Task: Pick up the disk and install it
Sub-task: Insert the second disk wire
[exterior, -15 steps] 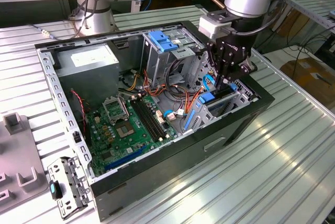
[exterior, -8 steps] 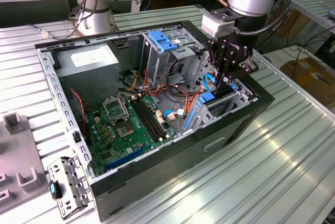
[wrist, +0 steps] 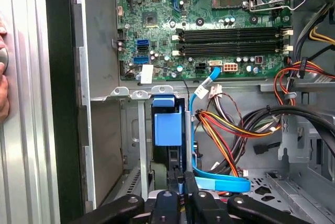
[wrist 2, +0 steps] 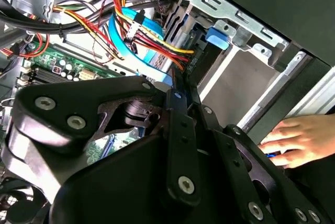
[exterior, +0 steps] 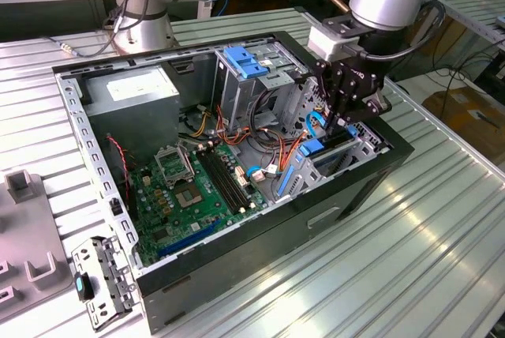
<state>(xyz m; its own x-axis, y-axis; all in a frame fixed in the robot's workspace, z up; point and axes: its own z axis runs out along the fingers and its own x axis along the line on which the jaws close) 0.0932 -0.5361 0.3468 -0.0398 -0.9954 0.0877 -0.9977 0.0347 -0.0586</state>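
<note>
At the exterior view's right, the gripper (exterior: 345, 121) stands over the drive cage (exterior: 347, 152) of the open computer case (exterior: 95, 148). In the first wrist view, the closed jaws rest against the disk (wrist: 165, 127), partly seated in the cage; insertion appears unfinished.

Green motherboard (exterior: 197, 196), blue latch (exterior: 243, 61) (black case (exterior: 347, 188))

The disk (exterior: 327, 148) stands on edge in the drive bay at the computer case's front corner, its blue rail (wrist: 164, 119) facing up.
</note>
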